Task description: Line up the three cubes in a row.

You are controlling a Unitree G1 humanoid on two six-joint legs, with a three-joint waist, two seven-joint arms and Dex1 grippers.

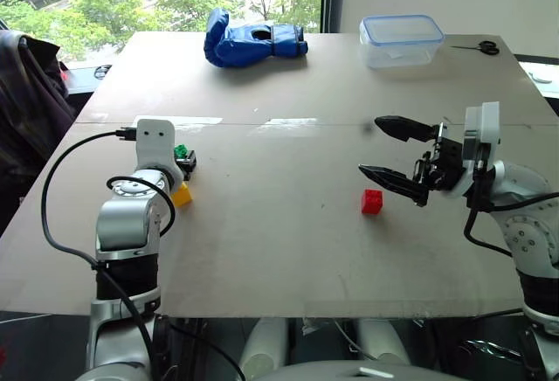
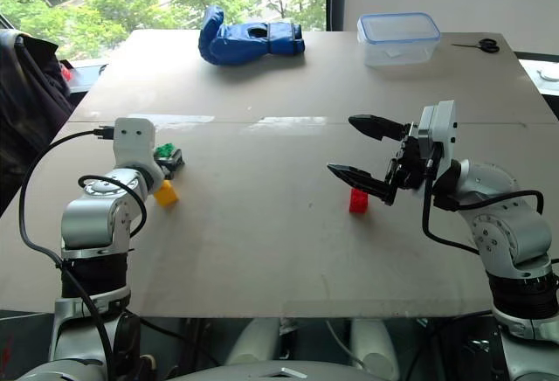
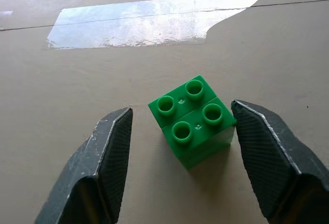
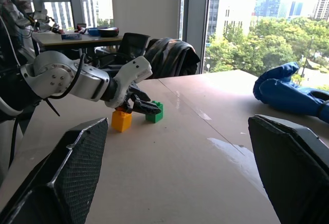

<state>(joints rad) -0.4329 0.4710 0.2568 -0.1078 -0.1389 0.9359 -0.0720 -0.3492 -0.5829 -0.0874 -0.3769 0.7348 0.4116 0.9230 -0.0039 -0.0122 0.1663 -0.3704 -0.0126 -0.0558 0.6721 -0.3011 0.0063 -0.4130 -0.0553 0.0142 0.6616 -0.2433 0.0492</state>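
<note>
The green cube (image 3: pixel 193 118) sits on the table at the left, studs up, between the two fingers (image 3: pixel 110 152) of my left gripper (image 1: pixel 186 161). One finger is at the cube's side and the other stands a little apart from it, so the jaws are open around it. The yellow cube (image 1: pixel 182 194) rests just in front of the green one, beside my left wrist. The red cube (image 1: pixel 373 201) lies alone at the centre right. My right gripper (image 1: pixel 369 145) hovers above the table just right of the red cube, pointing left, wide open and empty.
A blue glove (image 1: pixel 253 42) lies at the far centre of the table (image 1: pixel 279 259). A clear lidded container (image 1: pixel 402 40) and scissors (image 1: pixel 479 47) are at the far right. A dark jacket (image 1: pixel 26 93) hangs over a chair beyond the table's left side.
</note>
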